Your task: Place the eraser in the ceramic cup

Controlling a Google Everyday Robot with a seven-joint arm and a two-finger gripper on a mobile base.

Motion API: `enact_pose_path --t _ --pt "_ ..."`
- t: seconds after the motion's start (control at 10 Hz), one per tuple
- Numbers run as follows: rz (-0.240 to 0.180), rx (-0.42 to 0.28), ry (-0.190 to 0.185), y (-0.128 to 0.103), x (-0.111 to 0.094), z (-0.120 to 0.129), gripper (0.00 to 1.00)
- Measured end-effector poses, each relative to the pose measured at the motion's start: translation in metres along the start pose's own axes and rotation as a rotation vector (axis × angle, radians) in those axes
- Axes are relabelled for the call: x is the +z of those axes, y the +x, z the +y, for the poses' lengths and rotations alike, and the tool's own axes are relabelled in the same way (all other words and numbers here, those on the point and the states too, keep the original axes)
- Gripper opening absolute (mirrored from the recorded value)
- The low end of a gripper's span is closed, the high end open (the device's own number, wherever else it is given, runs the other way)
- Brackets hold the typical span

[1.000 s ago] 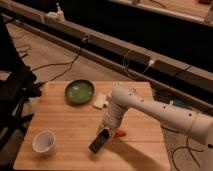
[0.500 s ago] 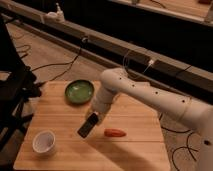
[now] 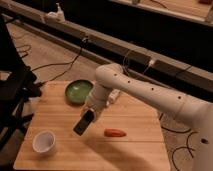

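Your gripper (image 3: 89, 115) hangs over the table (image 3: 140, 150), fingers clamped on the eraser (image 3: 82, 125) by its top end. The eraser is tilted, off the wood, between the green bowl (image 3: 80, 91) and the cup (image 3: 44, 141).

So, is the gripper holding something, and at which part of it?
Yes: the gripper holds the eraser by its upper end; the rest hangs tilted over the table, apart from the ceramic cup.
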Motion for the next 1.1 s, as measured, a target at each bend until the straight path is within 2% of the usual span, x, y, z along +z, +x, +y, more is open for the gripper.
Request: enact_pose_path --t 0.2,0.3,0.5,0.6,0.7,0.8,1.1 --pt "0.008 -0.001 -0.002 0.001 0.0 -0.002 0.0" --pt "0.033 -0.004 0.001 0.004 -0.007 -0.006 0.0" --pt "0.082 -0.056 0.006 0.0 -0.017 -0.034 0.0" --pt "0.087 -0.083 0.004 -0.006 -0.016 -0.046 0.0" --pt "0.081 -0.117 -0.003 -0.016 -0.013 -0.06 0.0" --pt "0.061 -0.157 -0.025 -0.03 -0.006 -0.072 0.0" --pt "-0.023 -0.295 -0.06 -0.077 0.024 -0.118 0.0"
